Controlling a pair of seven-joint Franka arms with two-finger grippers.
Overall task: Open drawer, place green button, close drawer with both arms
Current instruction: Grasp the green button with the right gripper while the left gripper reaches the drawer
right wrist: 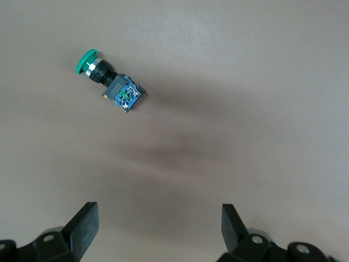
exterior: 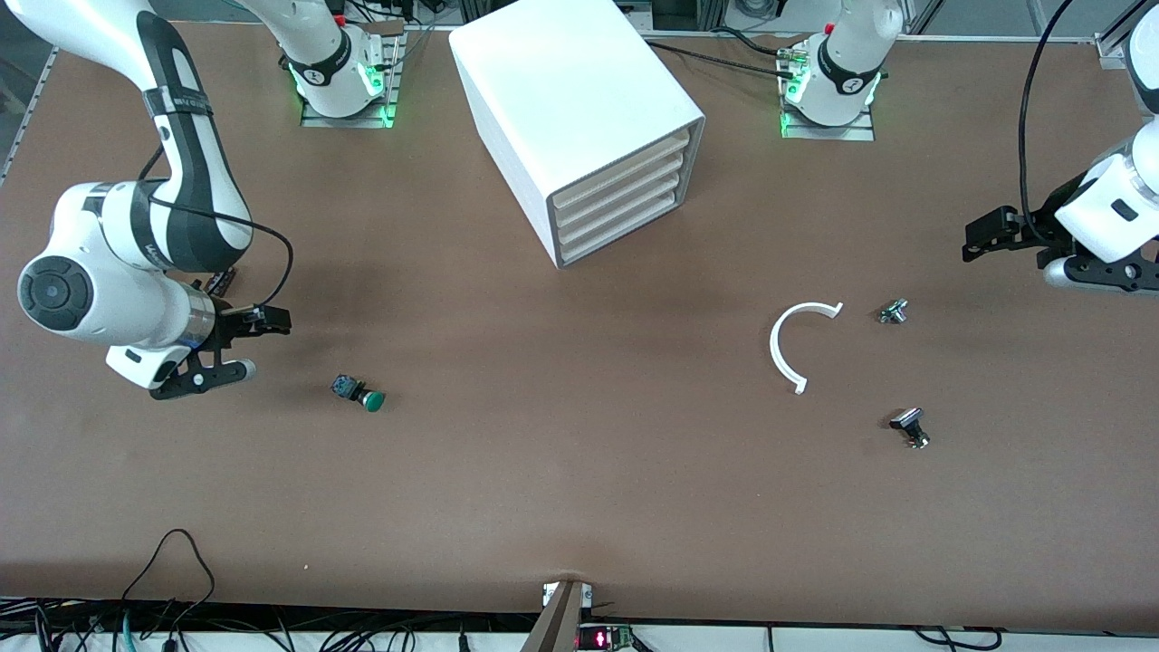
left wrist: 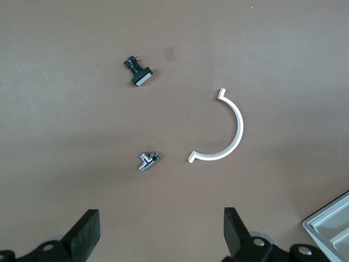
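Across the whole table I can't read a single label or brand; the black bands on the arms carry white marks too small to make out.

Right gripper (exterior: pixel 234 342) hangs low over the brown table (exterior: pixel 561 471) at the right arm's end, fingers spread wide and pinching nothing; the right wrist view shows bare tabletop between the two black fingertips (right wrist: pixel 84 221). The button (exterior: pixel 359 392) lies on its side just beside that gripper, toward the middle of the table – green cap pointing mostly to the right in the front view, blue-and-black body at the other end; nothing touches it.

Left gripper (exterior: pixel 982 240) hovers at the left arm's end, also wide open and empty; part of that arm is cut off by the frame edge. Under it sit a white curved strip (exterior: pixel 790 344) and two small black-and-silver parts (exterior: pixel 894 311) (exterior: pixel 911 426), well apart from each other.

The cabinet (exterior: pixel 561 91) stands near the bases, turned at an angle; all four drawers look pushed in, and the drawer (exterior: pixel 625 231) for the job is the lowest one – fronts are plain, no handles I can make out.
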